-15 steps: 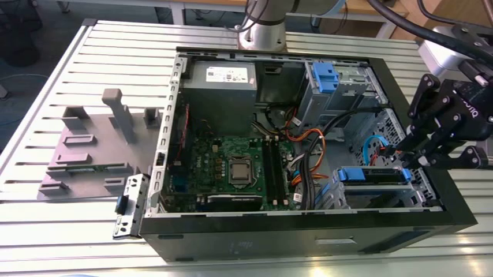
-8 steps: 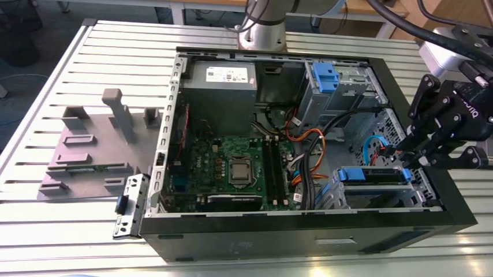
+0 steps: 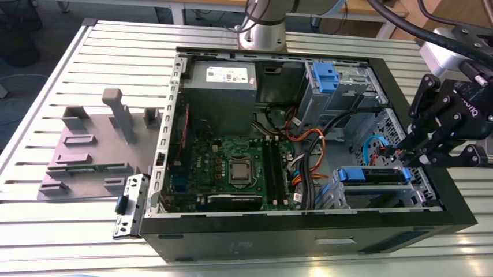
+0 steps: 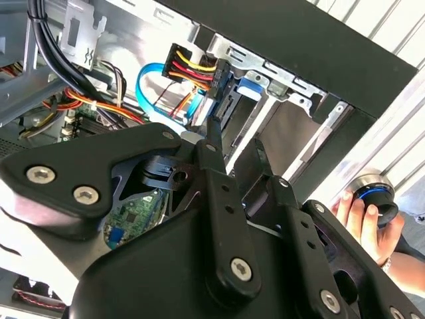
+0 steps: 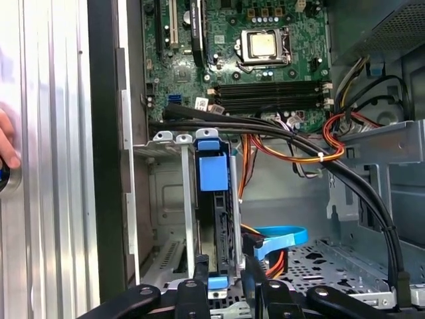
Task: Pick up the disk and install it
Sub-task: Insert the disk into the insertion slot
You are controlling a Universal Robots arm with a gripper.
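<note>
Fingers (image 4: 214, 156) set narrow, holding nothing, above and just off disk's near end. Disk stands on edge in metal drive cage (image 5: 188, 199), blue carrier tab (image 5: 212, 171) at far end. Cage occupies corner of open computer case (image 3: 308, 231), near motherboard (image 3: 231, 167). Case lies on slatted surface (image 3: 69, 231); grey fixture (image 3: 92, 144) at exterior view's left.

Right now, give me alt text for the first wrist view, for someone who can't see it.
The disk, on edge in its blue carrier, sits in the drive cage of an open computer case, with the gripper close to its near end. Beyond lie the motherboard and black cables.
</note>
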